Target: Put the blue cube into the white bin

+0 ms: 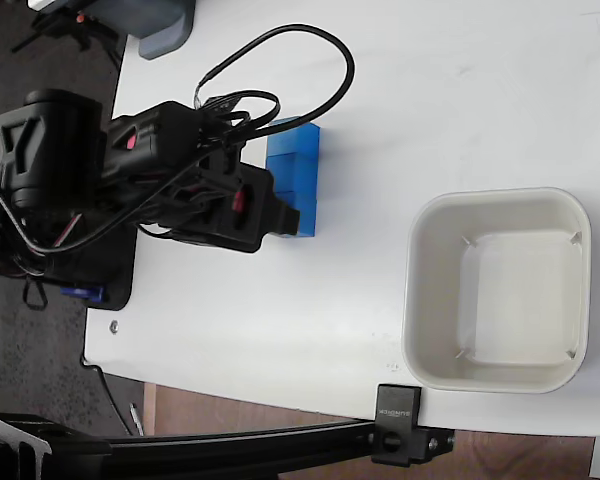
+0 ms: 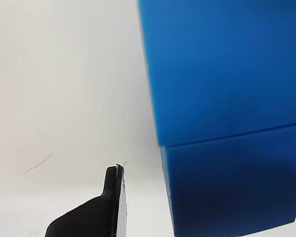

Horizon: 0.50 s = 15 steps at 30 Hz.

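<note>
Blue fills the right half of the wrist view: two cube faces stacked edge to edge, seam running across at roughly 4 o'clock, so the blue cube [image 2: 222, 69] is right against the lens. One black finger [image 2: 96, 212] shows at 6 o'clock, apart from the blue, with bare table between; the other finger is out of frame, so I can't tell how wide the jaws stand.

Fixed view: three cubes sit touching in a line [image 1: 294, 180], gripper [image 1: 280, 218] at the row's 6 o'clock end, partly covering the nearest one. White bin [image 1: 497, 288] sits well apart at 3 o'clock, nothing visible inside.

My read: approach step, no grasp yet. To do it well:
- straddle one cube only, the end one
- centre it between the pads before closing
- watch the neighbours, they touch and could drag
- lift straight up, then carry over the rim.
</note>
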Tool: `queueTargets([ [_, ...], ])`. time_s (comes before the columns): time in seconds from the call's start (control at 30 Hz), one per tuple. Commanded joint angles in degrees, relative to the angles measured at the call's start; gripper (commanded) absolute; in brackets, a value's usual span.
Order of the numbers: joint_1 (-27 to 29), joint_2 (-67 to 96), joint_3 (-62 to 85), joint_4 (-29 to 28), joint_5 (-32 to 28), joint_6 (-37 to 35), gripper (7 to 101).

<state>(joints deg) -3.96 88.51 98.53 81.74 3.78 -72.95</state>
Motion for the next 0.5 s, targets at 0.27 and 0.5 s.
queueTargets([
  [0.27,-0.2,0.5,-2.3,-2.0,-1.6,-1.0,92.7],
  [0.5,0.4,0.5,-2.1,-2.0,-3.3,-2.7,75.3],
])
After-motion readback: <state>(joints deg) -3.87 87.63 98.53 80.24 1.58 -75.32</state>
